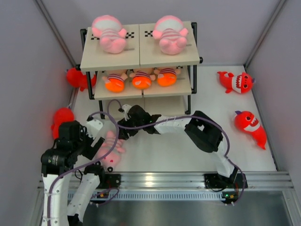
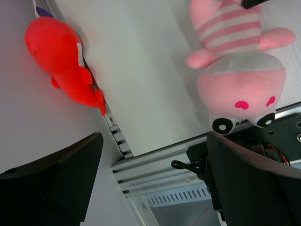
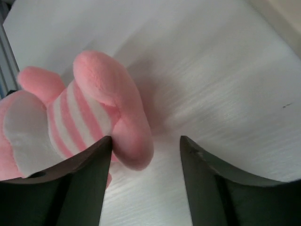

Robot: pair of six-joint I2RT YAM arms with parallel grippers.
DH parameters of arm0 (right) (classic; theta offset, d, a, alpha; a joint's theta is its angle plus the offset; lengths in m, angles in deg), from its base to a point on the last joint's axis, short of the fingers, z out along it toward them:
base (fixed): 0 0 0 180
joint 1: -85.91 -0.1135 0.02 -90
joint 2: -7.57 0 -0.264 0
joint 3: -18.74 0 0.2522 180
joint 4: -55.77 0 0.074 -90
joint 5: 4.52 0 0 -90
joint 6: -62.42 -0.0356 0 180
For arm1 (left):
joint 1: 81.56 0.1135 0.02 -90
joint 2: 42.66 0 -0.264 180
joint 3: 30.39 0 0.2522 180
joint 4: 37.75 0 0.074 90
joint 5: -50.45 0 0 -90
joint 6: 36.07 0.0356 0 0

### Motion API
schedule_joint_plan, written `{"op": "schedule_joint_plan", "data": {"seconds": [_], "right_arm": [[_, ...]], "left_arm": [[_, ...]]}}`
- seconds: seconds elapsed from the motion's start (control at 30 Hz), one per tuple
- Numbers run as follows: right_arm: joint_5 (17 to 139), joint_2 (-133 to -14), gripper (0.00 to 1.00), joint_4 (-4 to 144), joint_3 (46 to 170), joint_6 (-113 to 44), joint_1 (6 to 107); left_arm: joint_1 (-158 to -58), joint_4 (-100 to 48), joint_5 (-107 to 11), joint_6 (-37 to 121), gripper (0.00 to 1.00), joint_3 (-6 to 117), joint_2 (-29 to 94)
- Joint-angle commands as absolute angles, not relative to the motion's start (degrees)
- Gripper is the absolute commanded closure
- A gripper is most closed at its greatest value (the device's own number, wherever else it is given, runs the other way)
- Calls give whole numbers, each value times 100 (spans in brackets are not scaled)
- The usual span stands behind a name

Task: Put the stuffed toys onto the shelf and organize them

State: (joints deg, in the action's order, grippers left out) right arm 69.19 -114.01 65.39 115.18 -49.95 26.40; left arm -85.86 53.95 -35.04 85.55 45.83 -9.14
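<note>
A pale-pink striped doll (image 1: 112, 153) lies on the table at the near left, head toward the rail. My right gripper (image 1: 121, 133) is open over its feet. In the right wrist view (image 3: 146, 141) one pink leg (image 3: 120, 117) lies between the jaws, touching the left finger. My left gripper (image 1: 99, 135) is open and empty beside the doll. The left wrist view (image 2: 153, 141) shows the doll (image 2: 240, 80) at upper right. The shelf (image 1: 141, 54) holds two pink dolls (image 1: 109, 33) on its top board. Three striped dolls (image 1: 141, 79) with orange-looking heads are on the middle board.
Two red sharks lie at the right (image 1: 237, 81) (image 1: 250, 126). One shark (image 1: 61, 117) lies against the left wall and also shows in the left wrist view (image 2: 61, 61). Another shark (image 1: 74, 77) lies behind the shelf's left post. The aluminium rail (image 1: 160, 180) runs along the near edge.
</note>
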Motion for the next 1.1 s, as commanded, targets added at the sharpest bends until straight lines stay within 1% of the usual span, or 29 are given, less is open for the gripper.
{"op": "schedule_joint_plan", "data": {"seconds": [0.0, 0.03, 0.1, 0.13, 0.23, 0.27, 0.3, 0.33, 0.37, 0.43, 0.47, 0.5, 0.57, 0.6, 0.67, 0.8, 0.93, 1.07], "right_arm": [[6370, -11670, 41, 6206, 11828, -5069, 2605], [6308, -11723, 50, 6188, 11828, -5104, 2605], [6211, -11698, 62, 6162, 11793, -5183, 2597], [6193, -11636, 77, 6162, 11750, -5201, 2597], [6324, -11049, 100, 5846, 11224, -5394, 2562], [6551, -10838, 100, 5767, 11048, -5473, 2553], [6719, -10383, 100, 5757, 10733, -5743, 2527], [6903, -10153, 100, 5818, 10590, -5911, 2509], [7349, -9924, 100, 5897, 10337, -6357, 2517], [7747, -9387, 100, 6135, 10107, -6825, 2509], [8036, -9255, 100, 6196, 9888, -7305, 2509], [8152, -9036, 100, 6223, 9747, -7563, 2500], [8232, -8807, 100, 5655, 9343, -8281, 2500], [8232, -8632, 100, 5391, 8923, -8521, 2500], [8310, -8472, 100, 4899, 8630, -9039, 2491], [8705, -8069, 100, 4782, 8348, -9305, 2386], [9005, -7892, 100, 4949, 8479, -9200, 2210], [9303, -7734, 100, 4975, 8445, -9349, 2096]], "left_arm": [[-8552, 5415, -3569, 8601, 2, 4683, -908], [-8552, 5424, -3569, 8601, 3, 4674, -900], [-8552, 5432, -3586, 8610, 3, 4666, -908], [-8552, 5450, -3604, 8610, 3, 4666, -908], [-8552, 5494, -3814, 8671, 3, 4666, -891], [-8552, 5511, -3893, 8680, 3, 4683, -891], [-8552, 5529, -3929, 8732, 3, 4709, -865], [-8552, 5529, -4312, 8750, 3, 4736, -838], [-8552, 5547, -4472, 8768, 2, 4788, -821], [-8552, 5547, -4937, 8882, 2, 4832, -715], [-8552, 5547, -5479, 8952, 2, 4824, -672], [-8552, 5538, -5737, 9127, 2, 4763, -532], [-8552, 5529, -6133, 9304, 2, 4666, -329], [-8552, 5451, -6144, 9444, 2, 4570, -111], [-8552, 5406, -6065, 9524, 2, 4551, 110], [-8552, 5318, -6371, 9874, 2, 4578, 331], [-8552, 4967, -6451, 9867, 2, 4350, 436], [-8561, 4940, -7153, 9867, 2, 4148, 559]]}}
